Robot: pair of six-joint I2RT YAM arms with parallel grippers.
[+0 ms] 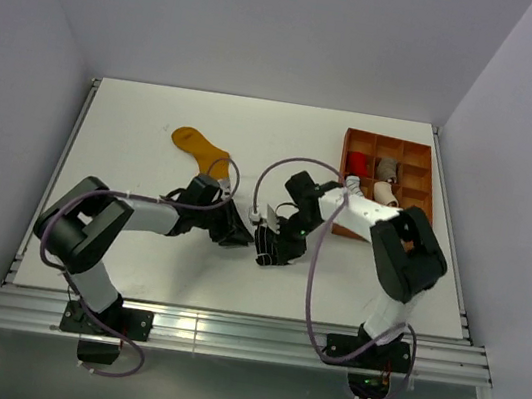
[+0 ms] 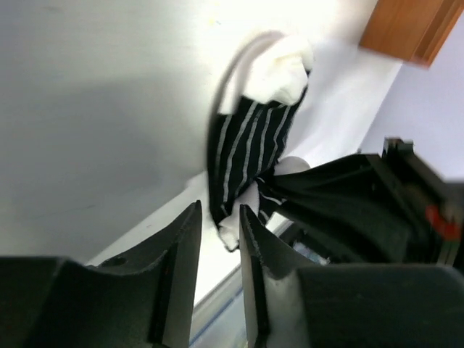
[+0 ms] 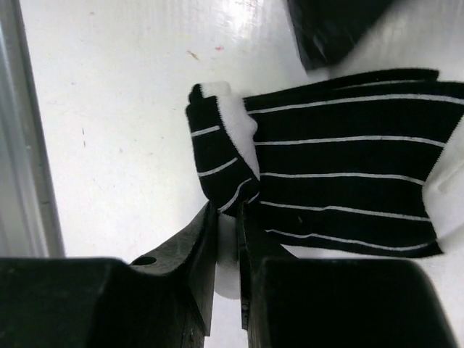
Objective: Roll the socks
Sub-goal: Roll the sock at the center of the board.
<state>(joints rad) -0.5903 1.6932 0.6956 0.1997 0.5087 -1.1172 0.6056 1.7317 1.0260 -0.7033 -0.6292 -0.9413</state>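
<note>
Top view: orange sock [image 1: 198,146] lies flat and unrolled on the table [image 1: 137,118], far-left of the arms and touched by nothing. Striped sock [image 1: 266,250] is at table centre between the two arms. Tray [image 1: 428,185] on the right holds a red bundle [image 1: 358,163] and a grey bundle [image 1: 387,168]. Judged progress: early, neither sock is rolled.

Left wrist view: striped sock [image 2: 246,145] lies stretched out, white toe at its far end. Left jaws stand a narrow gap apart, with table showing between them. The sock's near edge sits right at their tips, not gripped as far as I can see.

Right wrist view: one end of striped sock [image 3: 341,167] is folded over once, so the roll is barely begun. Right jaws are almost closed, pinching that folded end, with white fabric between them.
</note>
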